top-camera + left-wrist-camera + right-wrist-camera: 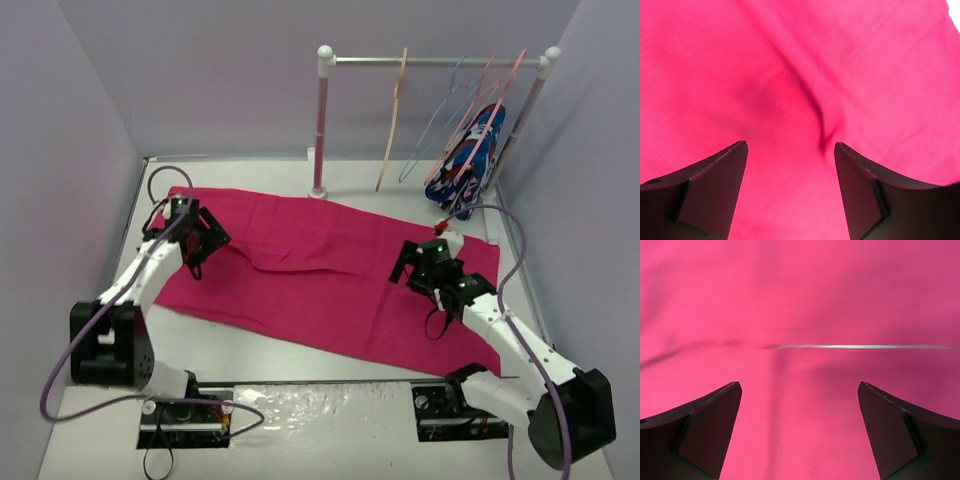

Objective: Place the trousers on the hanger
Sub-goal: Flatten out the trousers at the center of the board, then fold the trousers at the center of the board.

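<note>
Noted both arm bases bolted at the near edge of the table (300,365). Traced the left arm far and rightward from its base, elbow raised, wrist tipped down over the left end of the trousers (320,270). Found the left gripper (205,248) aimed at the cloth, jaws parted, nothing clamped between them. Saw in its wrist view a dark crease running down the cloth and ending just beside one of the fingers (860,185). Cannot tell whether the tips touch the fabric.

Traced the right arm far and leftward from the near right corner, wrist bent down over the right end of the trousers. Found the right gripper (420,265) spread wide and empty, with cloth below. Saw a thin pale line crossing the cloth beyond its fingers (705,425); cannot tell what it is.

Recorded the trousers laid out flat across mid-table, from far left to near right, beneath both grippers. Located the hanger (393,120) hooked on the rail (435,61) at the far right, well apart from trousers and grippers, left of a blue wire hanger (440,125), salmon hangers (490,100) and a patterned garment (470,155).
</note>
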{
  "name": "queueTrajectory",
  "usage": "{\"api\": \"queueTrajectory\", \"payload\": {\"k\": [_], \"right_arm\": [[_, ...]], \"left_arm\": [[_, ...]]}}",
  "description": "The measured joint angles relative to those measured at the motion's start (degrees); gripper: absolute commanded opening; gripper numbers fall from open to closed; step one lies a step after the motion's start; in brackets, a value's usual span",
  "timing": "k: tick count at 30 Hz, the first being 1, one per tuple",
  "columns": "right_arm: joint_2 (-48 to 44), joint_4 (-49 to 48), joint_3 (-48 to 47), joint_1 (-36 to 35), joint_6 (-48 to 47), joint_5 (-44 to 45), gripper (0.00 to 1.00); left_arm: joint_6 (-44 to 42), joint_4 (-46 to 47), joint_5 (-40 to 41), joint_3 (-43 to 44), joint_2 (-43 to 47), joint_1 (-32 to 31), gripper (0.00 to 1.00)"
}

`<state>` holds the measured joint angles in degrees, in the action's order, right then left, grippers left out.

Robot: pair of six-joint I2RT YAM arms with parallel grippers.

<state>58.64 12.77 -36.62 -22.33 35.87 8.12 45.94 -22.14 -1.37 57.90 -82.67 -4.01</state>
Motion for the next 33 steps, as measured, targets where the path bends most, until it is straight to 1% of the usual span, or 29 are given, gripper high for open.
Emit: {"api": "queueTrajectory", "payload": {"k": [3,6,9,12,15,21,25,30,33], "right_arm": [[1.23,-0.55,-2.08,-9.26,-2.91,0.79,0.99],[3.24,-0.66,-2.62,-16.83,-5.20,1.99,0.99],[4.90,-0.76,-2.62,-22.01,-6.96,2.43,0.99],[5.39,-1.26,-2.62,-25.05,-8.44,2.41,0.99],[5.41,-1.90,-2.65,-26.61,-9.64,2.47,0.99],[5.41,-2.66,-2.66,-27.96,-12.00,2.49,1.00],[5.39,-2.80,-2.66,-28.00,-13.17,2.47,1.00],[5.37,-3.03,-2.64,-28.19,-13.76,2.43,1.00],[5.35,-3.27,-2.64,-28.54,-14.01,2.41,1.00]], "left_arm": [[-1.90,-3.46,1.62,-4.45,9.73,0.36,0.73],[-3.32,-6.55,2.91,-8.03,17.00,2.03,0.75],[-3.75,-9.23,3.54,-12.07,22.33,6.44,0.75],[-3.67,-11.41,3.85,-15.81,24.15,11.84,0.75],[-2.99,-12.15,3.81,-18.76,22.74,16.53,0.75],[-0.40,-10.72,2.93,-20.89,17.29,21.39,0.74],[0.59,-8.39,2.97,-20.62,11.32,21.83,0.69],[1.23,-6.60,2.94,-19.33,6.92,21.84,0.67],[1.29,-5.45,2.95,-17.68,4.68,21.84,0.65]]}}
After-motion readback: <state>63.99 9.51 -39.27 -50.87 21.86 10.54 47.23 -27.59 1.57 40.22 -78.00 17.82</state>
